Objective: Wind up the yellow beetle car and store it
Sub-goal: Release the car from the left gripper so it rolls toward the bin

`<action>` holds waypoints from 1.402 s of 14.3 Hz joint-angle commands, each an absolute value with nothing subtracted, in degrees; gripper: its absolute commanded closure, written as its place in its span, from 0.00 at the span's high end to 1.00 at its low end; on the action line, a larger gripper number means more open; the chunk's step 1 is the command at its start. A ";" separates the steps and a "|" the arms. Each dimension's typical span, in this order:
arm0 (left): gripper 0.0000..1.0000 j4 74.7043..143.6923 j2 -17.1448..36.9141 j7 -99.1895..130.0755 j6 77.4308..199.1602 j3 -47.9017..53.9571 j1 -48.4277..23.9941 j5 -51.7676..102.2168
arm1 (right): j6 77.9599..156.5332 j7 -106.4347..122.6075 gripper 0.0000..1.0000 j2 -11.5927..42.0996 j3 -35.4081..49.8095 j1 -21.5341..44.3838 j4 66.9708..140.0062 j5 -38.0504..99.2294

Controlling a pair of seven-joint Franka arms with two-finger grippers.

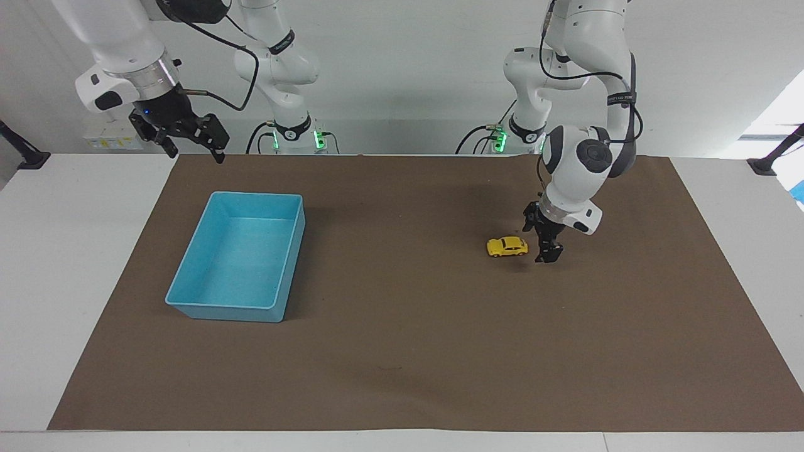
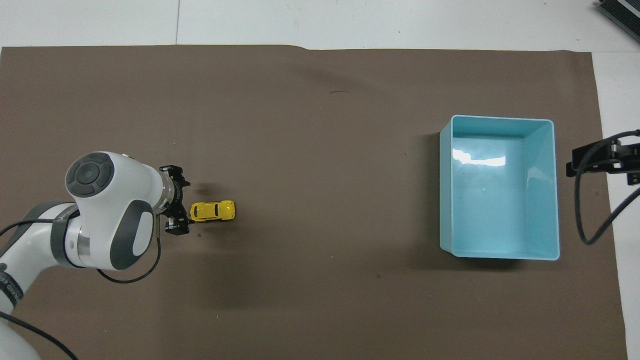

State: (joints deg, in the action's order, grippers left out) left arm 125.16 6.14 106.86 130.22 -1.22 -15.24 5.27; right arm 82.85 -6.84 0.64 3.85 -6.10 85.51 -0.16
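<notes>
Right, car: the yellow beetle car (image 1: pixel 507 247) sits on its wheels on the brown mat (image 1: pixel 402 351), free of any grip, toward my left arm's end of the table.
Left claw: my left gripper (image 1: pixel 545 243) hangs low just beside the car, on the side away from the bin, fingers spread wide with nothing between them.
Gap: claw and car look apart, though only barely; nothing touches the car that I can see.
Long axis: the car lies lengthwise along the table, one end at my left claw, the other aimed toward the blue bin (image 1: pixel 188 300).
Bin: empty and well apart from the car, toward my right arm's end.
Right claw: my right gripper (image 1: pixel 188 139) waits up in the air by the bin's end of the table, fingers open and empty.
Nearer arm: the left, by a long way.
My read: storing isn't done yet; if the car rolls bin-ward, the right claw is not placed to collect it.
</notes>
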 commanded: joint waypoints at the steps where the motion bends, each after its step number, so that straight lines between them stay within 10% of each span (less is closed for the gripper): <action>1: 1.00 123.40 6.77 106.35 127.88 -0.88 -14.33 4.39 | 82.88 -5.62 1.00 0.00 4.13 -6.50 85.96 0.26; 20: 1.00 115.58 6.86 106.17 127.79 -0.88 -10.11 4.39 | 87.27 -2.72 1.00 0.00 4.22 -5.89 87.62 1.40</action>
